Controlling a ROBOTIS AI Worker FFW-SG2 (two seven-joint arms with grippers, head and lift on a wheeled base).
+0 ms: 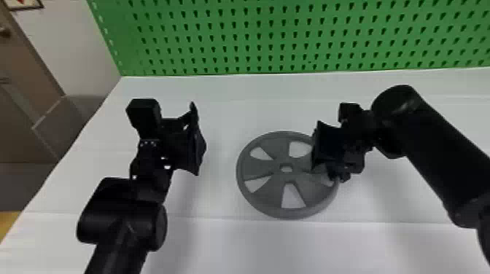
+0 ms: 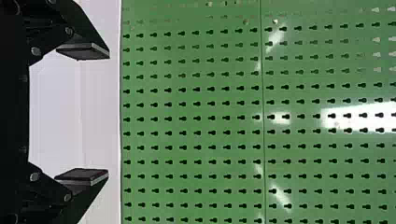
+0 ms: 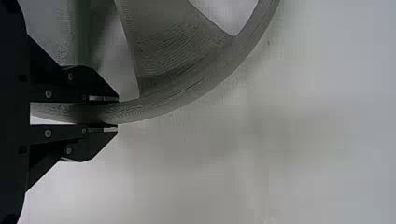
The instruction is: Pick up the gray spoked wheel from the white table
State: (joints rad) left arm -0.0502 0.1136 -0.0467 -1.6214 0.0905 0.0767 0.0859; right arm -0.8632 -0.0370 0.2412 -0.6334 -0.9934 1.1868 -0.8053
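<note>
One gray spoked wheel [image 1: 261, 165] is seen in the head view over the white bench [image 1: 226, 109], its right side gripped by the right end effector [image 1: 315, 149]; the left end effector [image 1: 198, 140] is positioned apart, left of the wheel. In the left wrist view, the left end effector [image 2: 95, 114] is shown open, its fingers spread wide, with a green pegboard [image 2: 196, 140] faced. In the right wrist view, the wheel's rim [image 3: 159, 103] is clamped between the right end effector's fingers [image 3: 100, 99]
</note>
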